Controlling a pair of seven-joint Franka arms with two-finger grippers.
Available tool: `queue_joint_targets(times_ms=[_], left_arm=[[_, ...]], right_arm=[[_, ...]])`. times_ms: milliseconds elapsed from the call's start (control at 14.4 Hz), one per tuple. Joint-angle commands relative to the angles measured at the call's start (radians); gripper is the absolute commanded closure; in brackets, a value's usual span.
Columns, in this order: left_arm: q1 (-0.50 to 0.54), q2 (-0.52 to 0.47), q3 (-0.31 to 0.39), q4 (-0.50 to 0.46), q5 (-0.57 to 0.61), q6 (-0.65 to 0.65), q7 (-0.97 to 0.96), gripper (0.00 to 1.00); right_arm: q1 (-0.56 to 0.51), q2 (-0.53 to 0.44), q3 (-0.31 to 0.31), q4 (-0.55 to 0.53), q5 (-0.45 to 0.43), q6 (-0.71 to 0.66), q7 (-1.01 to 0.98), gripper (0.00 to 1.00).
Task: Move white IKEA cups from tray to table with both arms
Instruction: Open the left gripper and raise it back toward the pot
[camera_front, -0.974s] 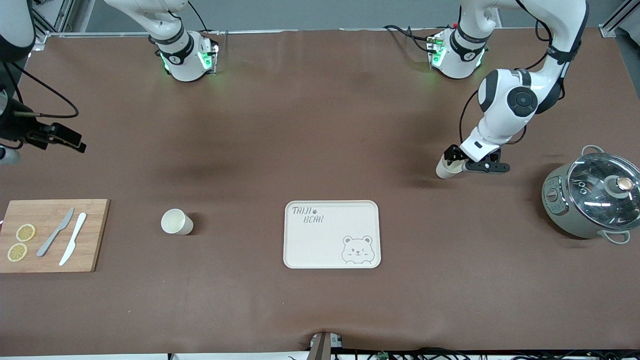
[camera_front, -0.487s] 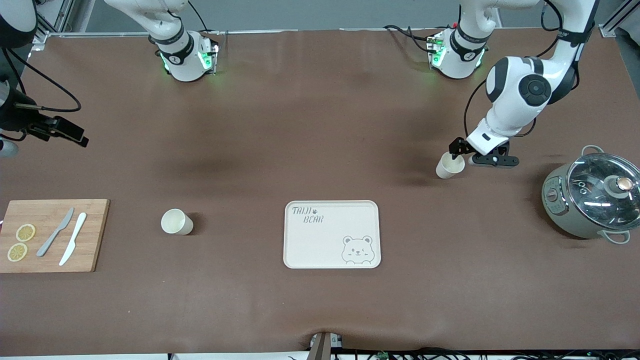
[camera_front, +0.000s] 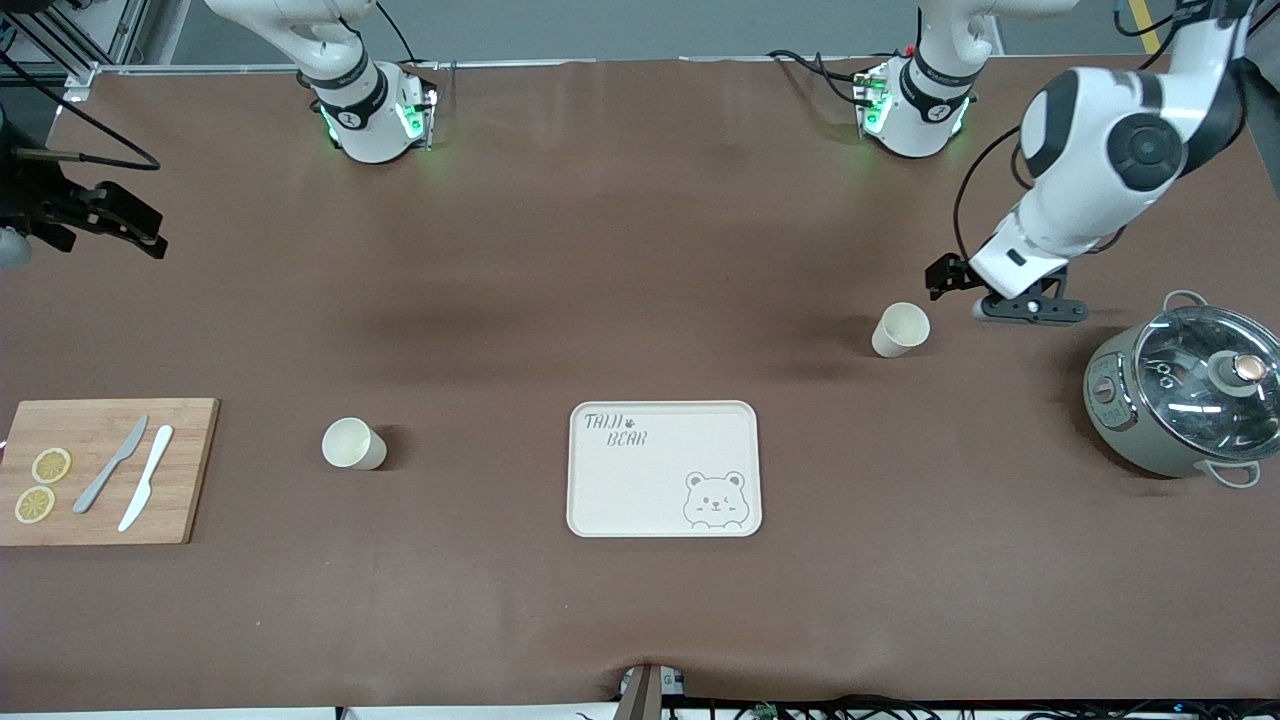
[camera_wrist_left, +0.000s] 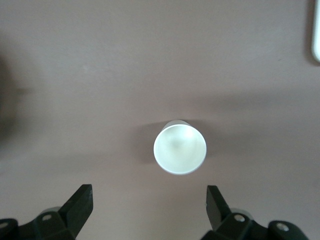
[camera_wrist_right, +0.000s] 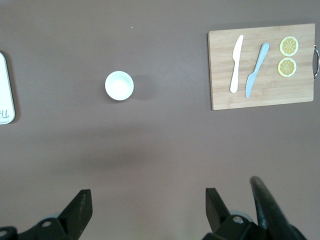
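Note:
One white cup (camera_front: 900, 329) stands upright on the brown table, toward the left arm's end and farther from the front camera than the bear tray (camera_front: 664, 468). My left gripper (camera_front: 985, 295) hangs open and empty in the air beside this cup, between it and the pot. In the left wrist view the cup (camera_wrist_left: 180, 149) lies ahead of the open gripper (camera_wrist_left: 148, 200), apart from both fingers. The second white cup (camera_front: 352, 443) stands between the tray and the cutting board. My right gripper (camera_front: 110, 222) is open and empty, high over the right arm's end of the table; its wrist view shows that cup (camera_wrist_right: 119, 85) far off from the gripper (camera_wrist_right: 148, 200).
A grey-green pot with a glass lid (camera_front: 1185, 400) stands at the left arm's end. A bamboo cutting board (camera_front: 105, 470) with two knives and lemon slices lies at the right arm's end and also shows in the right wrist view (camera_wrist_right: 262, 65).
My left gripper has let go of the cup, risen and drawn away toward the pot; the cup stays standing. My right gripper has drifted a little toward the robots' bases.

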Motion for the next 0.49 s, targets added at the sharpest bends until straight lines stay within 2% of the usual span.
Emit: queue_joint_targets(times_ms=[0, 209, 417], left_arm=[[0.011, 0.009, -0.001, 0.138, 0.021, -0.137, -0.006, 0.00], [0.029, 0.033, 0.004, 0.247, 0.018, -0.195, -0.003, 0.00], [0.094, 0.052, 0.006, 0.335, 0.012, -0.231, 0.011, 0.00]], right_arm=[[0.000, 0.018, -0.004, 0.027, -0.016, -0.017, -0.016, 0.00], [0.000, 0.018, -0.004, 0.028, -0.016, -0.015, -0.016, 0.00], [0.004, 0.023, -0.004, 0.027, -0.023, -0.008, -0.016, 0.00]])
